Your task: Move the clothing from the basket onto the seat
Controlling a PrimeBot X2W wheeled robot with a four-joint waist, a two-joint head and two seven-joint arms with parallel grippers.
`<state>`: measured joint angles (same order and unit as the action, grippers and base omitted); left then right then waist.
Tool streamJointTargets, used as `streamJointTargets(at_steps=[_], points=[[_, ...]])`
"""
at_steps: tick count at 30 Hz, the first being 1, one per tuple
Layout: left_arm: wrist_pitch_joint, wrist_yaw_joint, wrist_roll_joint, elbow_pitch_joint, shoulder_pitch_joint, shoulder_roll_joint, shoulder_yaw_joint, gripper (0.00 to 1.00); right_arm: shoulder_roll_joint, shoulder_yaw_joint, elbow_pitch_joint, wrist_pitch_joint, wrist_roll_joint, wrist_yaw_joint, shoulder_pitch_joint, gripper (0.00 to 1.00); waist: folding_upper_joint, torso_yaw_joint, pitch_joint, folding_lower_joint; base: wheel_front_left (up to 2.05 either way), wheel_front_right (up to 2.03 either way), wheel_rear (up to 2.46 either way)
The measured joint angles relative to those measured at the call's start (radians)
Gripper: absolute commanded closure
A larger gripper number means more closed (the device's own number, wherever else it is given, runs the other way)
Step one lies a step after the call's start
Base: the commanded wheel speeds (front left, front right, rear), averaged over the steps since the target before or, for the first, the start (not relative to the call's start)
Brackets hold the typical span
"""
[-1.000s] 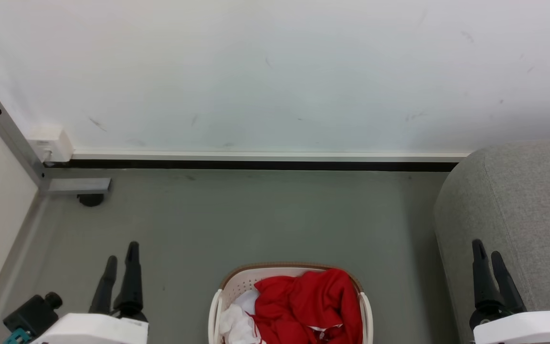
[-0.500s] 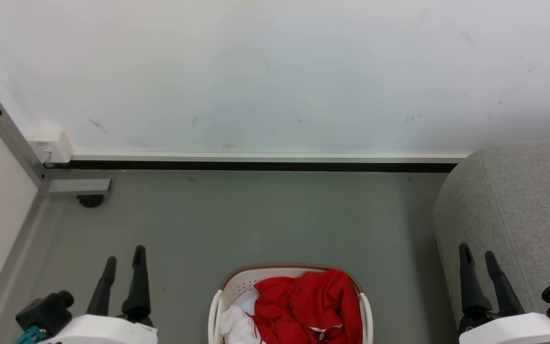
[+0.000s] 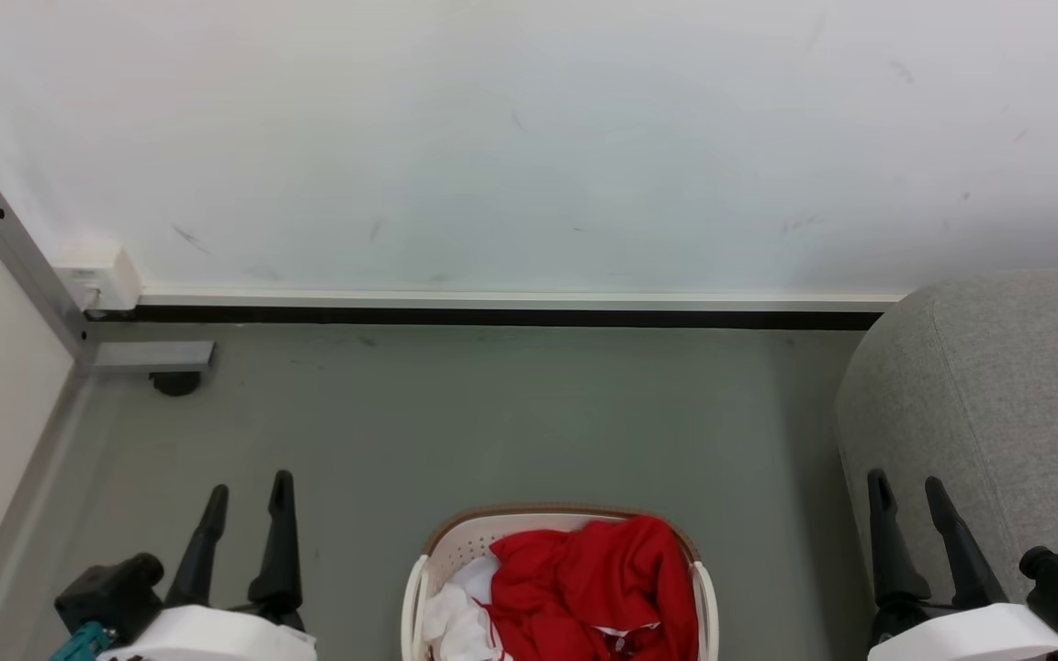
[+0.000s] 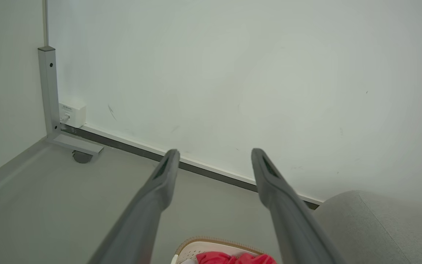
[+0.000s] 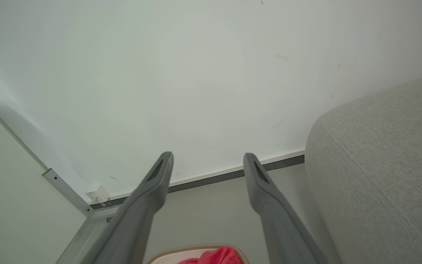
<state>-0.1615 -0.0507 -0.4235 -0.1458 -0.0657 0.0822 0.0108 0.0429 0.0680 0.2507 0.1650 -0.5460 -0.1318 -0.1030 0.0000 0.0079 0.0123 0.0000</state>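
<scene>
The clothing point(image 3: 598, 588) lies heaped in the basket point(image 3: 448, 537), which stands on the floor between the two grippers, nearer to the robot than their fingertips. The left gripper point(image 3: 250, 485) and the right gripper point(image 3: 905, 479) both have their fingers spread wide and hold nothing. The seat point(image 3: 997, 395) is just beside the right gripper, on its outer side.

The step in hand seems to be the reach for the first garment. The right arm is probably the better choice, because the seat is on its side. It should come down from above onto the top of the red heap, pinch a thick fold away from the brown rim, and lift until the fabric clears the basket.

Both arms are held low, one at each side of the basket and apart from it. Their fingers point forward toward the wall point(image 3: 529, 138).
</scene>
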Motion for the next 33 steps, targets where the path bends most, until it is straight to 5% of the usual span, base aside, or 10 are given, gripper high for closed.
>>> streamJointTargets(at_steps=[33], points=[[-0.071,-0.028,0.267,0.014,-0.008,-0.011,-0.015,0.00,0.002,0.027,-0.014,0.071,0.205,0.000,-0.015,0.00,0.0000,0.005,0.016,0.0000,0.00,0.00,0.00]])
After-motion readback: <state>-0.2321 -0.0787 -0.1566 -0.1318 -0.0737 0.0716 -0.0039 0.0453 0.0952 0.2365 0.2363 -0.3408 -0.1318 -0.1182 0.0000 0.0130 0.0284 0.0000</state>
